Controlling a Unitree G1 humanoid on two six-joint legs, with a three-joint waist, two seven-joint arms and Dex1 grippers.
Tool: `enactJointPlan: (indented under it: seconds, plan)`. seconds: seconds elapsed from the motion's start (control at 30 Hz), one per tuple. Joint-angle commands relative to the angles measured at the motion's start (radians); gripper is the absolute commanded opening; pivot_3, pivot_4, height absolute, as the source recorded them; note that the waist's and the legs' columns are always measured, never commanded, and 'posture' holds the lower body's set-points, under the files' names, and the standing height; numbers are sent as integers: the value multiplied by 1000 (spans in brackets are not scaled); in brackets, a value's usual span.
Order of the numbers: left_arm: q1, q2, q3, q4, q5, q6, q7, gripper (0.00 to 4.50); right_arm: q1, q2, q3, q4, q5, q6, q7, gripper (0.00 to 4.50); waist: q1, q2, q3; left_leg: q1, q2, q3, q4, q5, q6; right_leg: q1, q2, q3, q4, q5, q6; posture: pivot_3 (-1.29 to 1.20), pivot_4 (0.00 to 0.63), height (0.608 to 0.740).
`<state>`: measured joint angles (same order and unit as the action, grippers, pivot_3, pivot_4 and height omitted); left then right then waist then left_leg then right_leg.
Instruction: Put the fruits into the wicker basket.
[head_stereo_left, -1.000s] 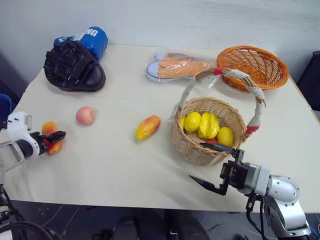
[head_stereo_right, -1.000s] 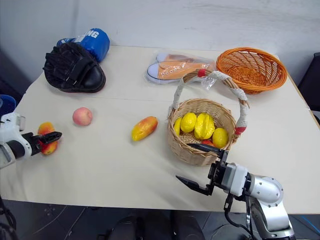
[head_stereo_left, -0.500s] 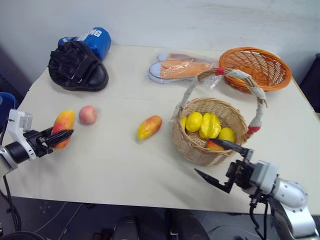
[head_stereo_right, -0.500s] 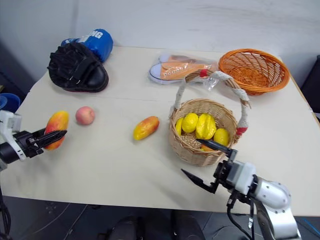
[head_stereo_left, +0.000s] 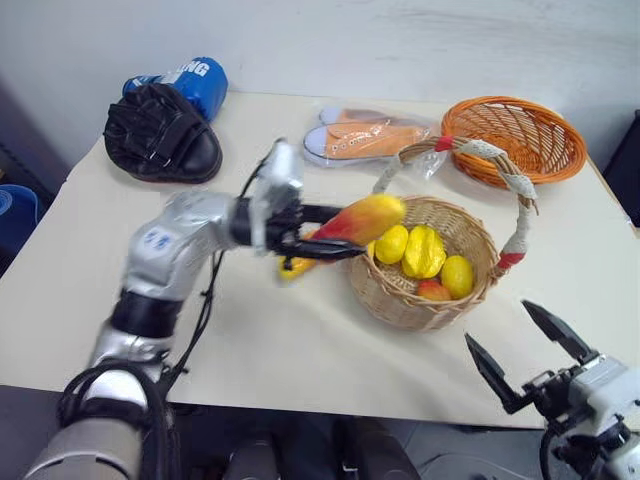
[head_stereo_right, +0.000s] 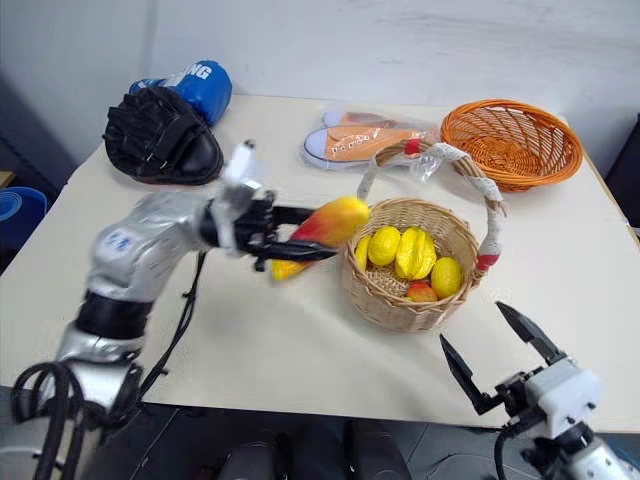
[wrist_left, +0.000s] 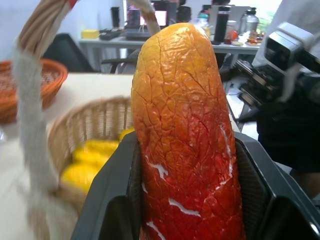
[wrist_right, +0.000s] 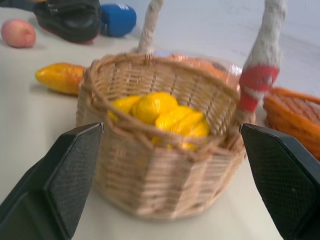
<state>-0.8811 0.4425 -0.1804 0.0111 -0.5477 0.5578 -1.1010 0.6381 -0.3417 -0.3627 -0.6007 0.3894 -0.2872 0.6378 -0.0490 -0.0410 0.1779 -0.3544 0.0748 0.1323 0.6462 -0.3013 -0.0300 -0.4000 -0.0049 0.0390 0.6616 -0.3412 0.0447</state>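
Swinging over: left pincer (head_stereo_left: 335, 238) has come right across the surface (head_stereo_left: 250, 340) from the far left edge and now hangs level at the rim of the wicker basket (head_stereo_left: 425, 300), by the foot of the handle.
Left grip: clamped shut on a mango (head_stereo_left: 362, 216), both fingers pressed on its sides in the left wrist view, red end at the pincer and yellow tip poking out toward the basket.
Second mango: the other mango (head_stereo_right: 283, 268) lies on the surface just left of the basket, partly hidden behind the left arm.
Peach: peach (wrist_right: 18, 33) sits on the surface well left of the basket, seen in the right wrist view.
Basket contents: lemons (head_stereo_left: 391, 243), a starfruit (head_stereo_left: 425, 250) and a reddish fruit are already inside.
Right pincer: right pincer (head_stereo_left: 528, 356) has backed off toward the near right corner, jaws spread wide, holding nothing, pointing at the basket.
Meaning: pickup and carry look done for this fruit; I'd guess what's left is nudging it over the rim and letting go, then going back for the last two.
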Motion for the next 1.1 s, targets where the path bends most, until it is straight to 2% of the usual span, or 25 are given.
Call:
enactJointPlan:
  seconds: [0.03,0.13,0.17,0.27,0.37,0.5,0.57,0.63,0.7,0.9,0.97,1.1]
  plan:
    - [-30,-107,-77,76,111,-125,39,1908,19,44,-3,-83,-26,-26,-63,4500,-4,1,-1,0,-1,-1,0,0,0,1,0,1,0,-1,1,0,150,740]
    - [-20,-232,-72,138,149,-171,141,1908,27,63,23,-99,-41,-25,-73,4500,-1,2,0,2,-2,-5,2,0,0,2,0,0,0,-1,2,0,150,740]
    - [-5,-257,-73,139,161,-182,163,2622,25,63,32,-100,-42,-26,-71,4500,0,1,0,2,-3,-5,2,0,1,1,0,0,0,-1,3,0,150,740]
    - [34,-284,-84,147,235,-266,221,3469,17,58,53,-95,-41,-31,-65,4500,-4,2,0,2,-3,-5,1,0,1,1,-1,1,0,0,3,0,150,740]
    - [75,-290,-36,108,209,-262,245,4456,-8,29,72,-85,-26,-31,-37,4500,-3,2,0,2,-3,-7,1,0,1,1,0,0,1,0,3,0,150,740]
    - [136,-209,29,35,158,-271,162,4456,-43,-32,90,-66,3,-26,22,4500,-4,2,0,2,-3,-7,1,1,2,2,-1,0,1,0,3,0,150,740]
    - [173,-136,98,4,121,-287,116,4456,-65,-69,99,-49,28,-22,66,4500,-4,2,0,2,-3,-7,0,1,1,2,-1,0,1,0,3,0,150,740]
    - [210,-96,194,-12,76,-293,141,4456,-82,-101,109,-25,46,-30,112,4500,-4,2,0,2,-3,-7,0,2,0,2,0,-1,1,0,3,0,150,740]
    - [301,-29,336,-50,31,-272,194,4456,-117,-131,136,12,60,-44,169,4500,-5,2,0,2,-3,-8,1,2,1,2,-1,-2,1,0,3,0,150,740]
    - [606,147,525,-155,30,-273,204,4456,-243,-148,193,85,83,-53,235,4500,0,2,1,2,-2,-9,0,1,2,2,-3,-4,0,0,3,0,150,740]
    - [750,200,673,-138,22,-270,221,4456,-336,-146,239,110,88,-38,251,4500,1,0,1,2,-3,-10,1,-3,8,3,-5,-5,0,0,3,0,150,740]
    - [923,215,851,-81,21,-273,296,4456,-435,-139,307,142,93,-21,278,4500,-3,0,1,2,-2,-11,0,-4,9,3,-7,-7,-1,0,1,0,150,740]
